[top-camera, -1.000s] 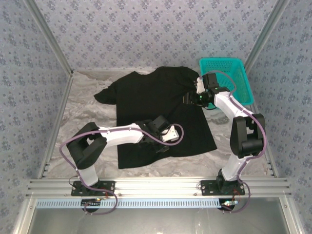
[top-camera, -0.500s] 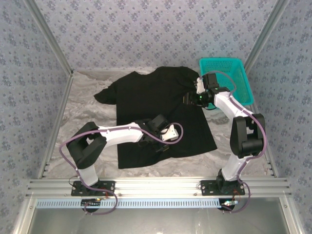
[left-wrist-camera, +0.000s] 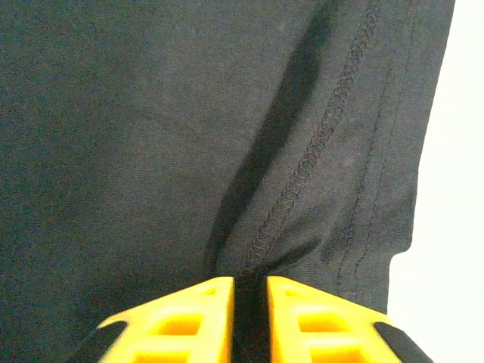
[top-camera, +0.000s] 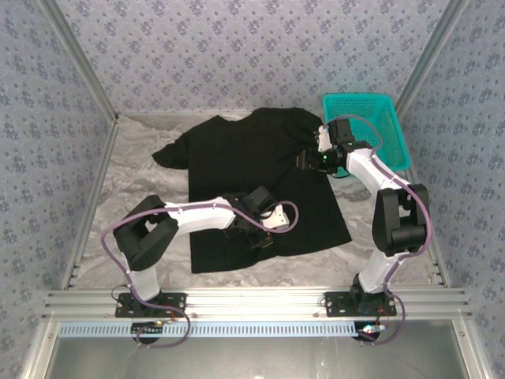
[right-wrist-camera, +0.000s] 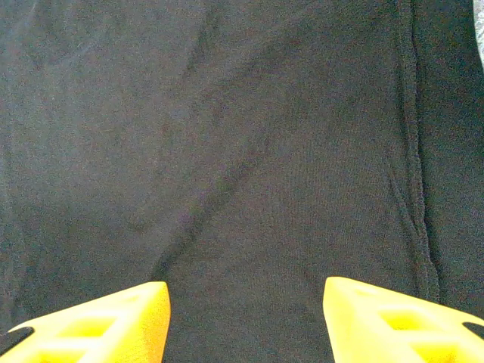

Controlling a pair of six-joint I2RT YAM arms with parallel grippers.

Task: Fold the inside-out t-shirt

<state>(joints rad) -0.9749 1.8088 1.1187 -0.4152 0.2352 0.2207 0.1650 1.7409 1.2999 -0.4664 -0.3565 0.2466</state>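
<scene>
1. Landmark. The teal plastic mesh basket (top-camera: 394, 134) stands at the far right of the white-grey marbled table (top-camera: 134, 181). All positions below are given relative to this basket.

2. Task item. The inside-out black cloth t-shirt (top-camera: 252, 158) lies spread flat on the table, to the left of the basket. Its far right shoulder is just beside the basket's left wall. Its hem is the edge farthest from the basket, toward the arm bases. 1 short sleeve points away from the basket, to the left.

3. Left gripper (top-camera: 256, 235). It sits on the t-shirt's near portion, well apart from the basket and close to the hem. In the left wrist view the left gripper (left-wrist-camera: 249, 283) has its 2 yellow fingers (left-wrist-camera: 189, 318) drawn almost together, clenched on a raised ridge of the t-shirt (left-wrist-camera: 151, 113). An exposed stitched seam (left-wrist-camera: 318, 151) runs from the pinch toward the cloth's edge, with bare table (left-wrist-camera: 454, 227) beyond.

4. Right gripper (top-camera: 306, 160). It is just off the basket's near left corner, over the t-shirt's right side. In the right wrist view the right gripper (right-wrist-camera: 246, 291) is released: its 2 yellow fingers (right-wrist-camera: 106, 325) stand wide apart above the t-shirt (right-wrist-camera: 227, 151), grasping nothing.
</scene>
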